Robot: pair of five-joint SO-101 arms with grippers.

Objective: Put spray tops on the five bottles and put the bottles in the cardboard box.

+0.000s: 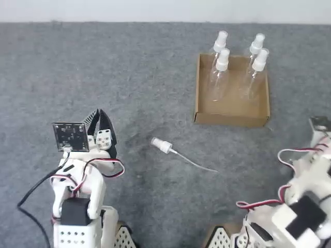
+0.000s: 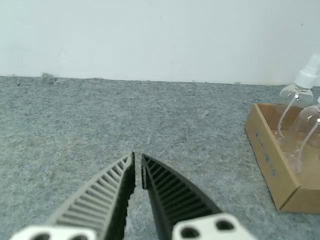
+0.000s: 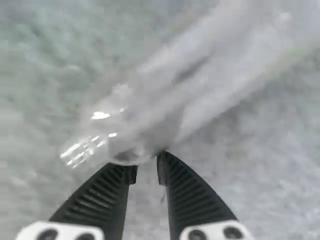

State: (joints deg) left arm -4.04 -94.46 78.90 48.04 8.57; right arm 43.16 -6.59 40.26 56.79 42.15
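The cardboard box (image 1: pixel 231 118) stands at the back right and holds several clear bottles (image 1: pixel 219 77) with white spray tops on. A loose spray top (image 1: pixel 161 145) with its thin tube lies on the mat in the middle. My left gripper (image 1: pixel 101 130) is at the front left, shut and empty, well short of the spray top; its tips (image 2: pixel 138 162) face the far wall, with the box (image 2: pixel 272 160) off to one side. My right gripper (image 3: pixel 146 167) hovers over the mat with its fingers a narrow gap apart. A blurred clear bottle (image 3: pixel 150 115) without a top lies right at its tips.
Grey felt covers the table (image 1: pixel 103 67). The right arm's white body and red-white cables (image 1: pixel 300 196) take up the front right corner. A pale wall (image 2: pixel 160 35) runs behind the table's far edge.
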